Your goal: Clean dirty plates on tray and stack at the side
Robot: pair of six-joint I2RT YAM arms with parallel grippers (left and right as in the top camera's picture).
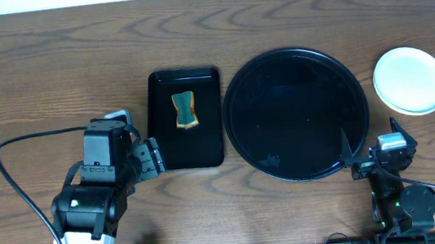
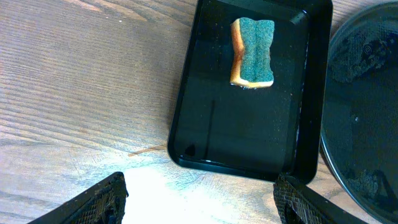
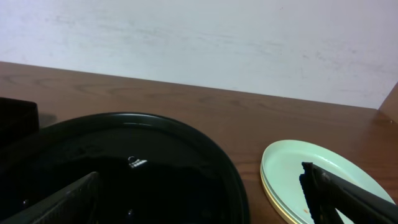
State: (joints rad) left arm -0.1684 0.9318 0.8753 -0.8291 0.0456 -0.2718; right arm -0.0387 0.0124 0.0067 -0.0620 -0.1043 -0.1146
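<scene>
The plates (image 1: 411,79) lie stacked on the table to the right of the round black tray (image 1: 296,114), a pale mint-white one on top; the right wrist view shows the stack (image 3: 292,171) with a yellow rim underneath. The round tray holds no plates and also shows in the right wrist view (image 3: 155,168) and at the right edge of the left wrist view (image 2: 367,106). My left gripper (image 1: 149,157) is open and empty at the near left corner of the rectangular tray. My right gripper (image 1: 373,152) is open and empty by the round tray's near right rim.
A smaller rectangular black tray (image 1: 191,150) stands left of the round tray and holds a green and yellow sponge (image 1: 185,112), also in the left wrist view (image 2: 253,53). A black cable (image 1: 10,174) loops at the left arm.
</scene>
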